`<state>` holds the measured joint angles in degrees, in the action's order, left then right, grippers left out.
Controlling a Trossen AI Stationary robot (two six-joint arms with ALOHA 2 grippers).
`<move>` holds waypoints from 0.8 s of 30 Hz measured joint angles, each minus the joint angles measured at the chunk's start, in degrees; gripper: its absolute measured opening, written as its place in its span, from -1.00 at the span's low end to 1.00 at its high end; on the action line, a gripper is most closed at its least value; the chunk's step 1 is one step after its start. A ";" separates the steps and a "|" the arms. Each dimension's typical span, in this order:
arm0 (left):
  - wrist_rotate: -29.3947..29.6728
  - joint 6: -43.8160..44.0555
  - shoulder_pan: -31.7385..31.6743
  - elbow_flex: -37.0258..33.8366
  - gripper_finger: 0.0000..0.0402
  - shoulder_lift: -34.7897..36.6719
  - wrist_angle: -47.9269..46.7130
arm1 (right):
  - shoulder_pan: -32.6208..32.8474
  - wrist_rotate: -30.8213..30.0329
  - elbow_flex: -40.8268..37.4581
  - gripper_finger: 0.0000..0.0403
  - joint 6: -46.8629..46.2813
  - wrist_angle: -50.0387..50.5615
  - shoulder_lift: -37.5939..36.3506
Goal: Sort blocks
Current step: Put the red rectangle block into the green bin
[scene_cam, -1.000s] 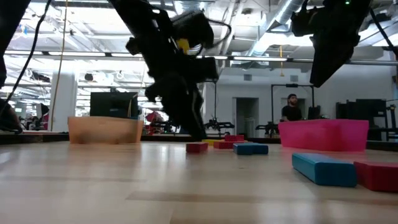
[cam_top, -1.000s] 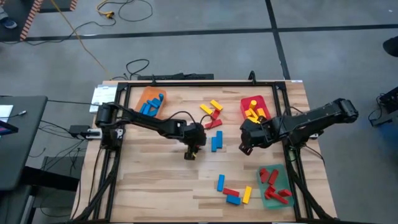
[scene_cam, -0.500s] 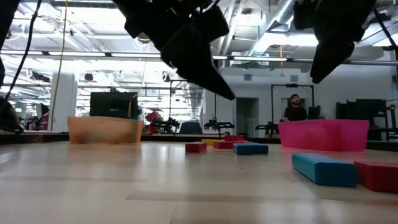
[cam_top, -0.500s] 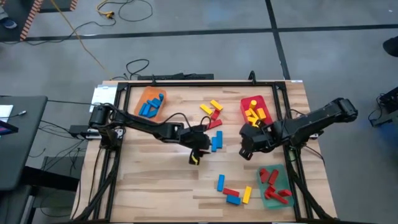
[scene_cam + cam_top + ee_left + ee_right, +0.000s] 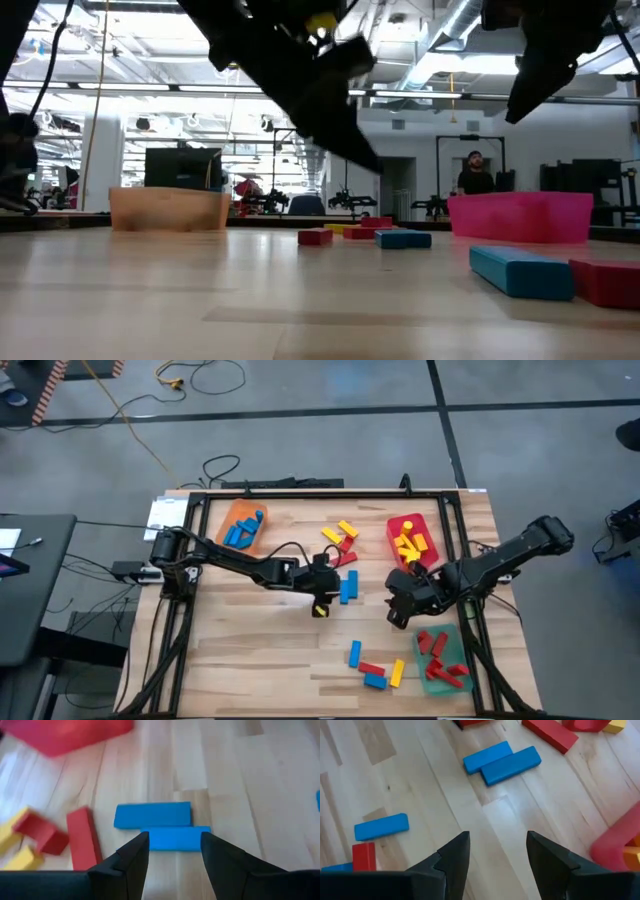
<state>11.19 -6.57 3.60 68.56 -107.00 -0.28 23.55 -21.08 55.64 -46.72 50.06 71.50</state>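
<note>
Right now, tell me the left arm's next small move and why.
Probably lower the left gripper straight down over the nearer blue block and close. Its jaws are open and empty, and in the left wrist view that block lies centred between them, beside a second blue block. The right gripper hangs open above bare table.

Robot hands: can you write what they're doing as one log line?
left hand: open, over two blue blocks | right hand: open, empty, above table

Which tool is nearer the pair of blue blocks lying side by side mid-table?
Left. The left tool, open, hovers right beside the two blue blocks, pointing at them. The right tool, open and empty, hangs farther off on their other side.
</note>
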 joint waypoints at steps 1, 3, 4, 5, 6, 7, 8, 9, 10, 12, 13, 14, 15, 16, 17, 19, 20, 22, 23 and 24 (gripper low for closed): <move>0.78 1.36 -0.05 -0.05 -0.13 0.00 -0.35 | 0.29 0.07 0.01 0.04 -0.16 0.04 0.00; 1.54 4.46 -0.03 -0.08 -0.13 0.03 -0.94 | 0.86 0.13 0.01 0.04 -0.67 0.09 0.00; 2.05 5.97 -0.03 -0.32 -0.13 0.04 -1.10 | 1.09 0.13 0.02 0.04 -1.00 0.09 0.00; 2.70 7.32 -0.03 -0.48 -0.13 0.04 -2.04 | 1.36 0.13 0.02 0.04 -1.13 0.08 0.00; 3.86 8.44 0.01 -0.56 -0.13 0.04 -3.33 | 1.61 0.13 0.01 0.04 -1.20 0.04 0.00; 5.51 9.39 0.22 -0.60 -0.13 0.02 -4.52 | 1.84 0.13 0.00 0.04 -1.27 0.02 0.00; 7.45 10.12 0.44 -0.60 -0.13 0.02 -5.62 | 2.10 0.13 0.02 0.04 -1.27 0.02 0.00; 9.62 10.48 0.71 -0.58 -0.13 0.02 -6.76 | 2.18 0.13 0.01 0.04 -1.29 0.00 0.00; 11.45 10.90 0.96 -0.58 -0.13 0.02 -8.24 | 2.39 0.13 0.01 0.04 -1.29 -0.02 0.00; 13.54 12.54 1.52 -0.58 -0.13 0.02 -12.14 | 2.41 0.13 0.01 0.04 -1.51 -0.07 0.00; 14.57 13.54 1.71 -0.58 -0.13 0.02 -14.03 | 2.44 0.13 0.01 0.04 -1.71 -0.04 0.00; 15.55 14.45 2.00 -0.58 -0.13 0.02 -15.59 | 2.58 0.12 0.01 0.04 -1.91 -0.05 0.00; 16.44 15.26 2.29 -0.58 -0.13 0.02 -16.79 | 2.75 0.11 0.00 0.04 -1.94 -0.07 0.00; 17.21 15.95 2.50 -0.58 -0.13 0.02 -17.46 | 2.89 0.11 0.00 0.04 -1.93 -0.09 0.00; 17.48 16.66 2.73 -0.58 -0.13 0.02 -17.59 | 3.10 0.11 0.02 0.04 -1.93 -0.10 0.00; 17.33 17.93 3.07 -0.58 -0.13 0.02 -16.92 | 3.12 0.11 0.02 0.04 -1.91 -0.16 0.00; 16.92 18.65 3.17 -0.58 -0.13 0.02 -16.16 | 3.11 0.11 0.02 0.04 -1.91 -0.20 0.00; 15.73 20.05 3.19 -0.58 -0.13 0.02 -15.25 | 3.09 0.10 0.02 0.04 -1.88 -0.28 0.00; 15.62 20.54 3.19 -0.58 -0.13 0.02 -15.15 | 3.09 0.06 0.01 0.04 -1.71 -0.52 0.00; 15.62 21.07 3.19 -0.58 -0.13 0.02 -15.04 | 3.09 -0.10 0.00 0.04 -1.60 -0.86 0.00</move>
<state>26.80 14.50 6.79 67.99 -106.98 -15.32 26.63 -21.18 55.64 -48.32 49.20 71.50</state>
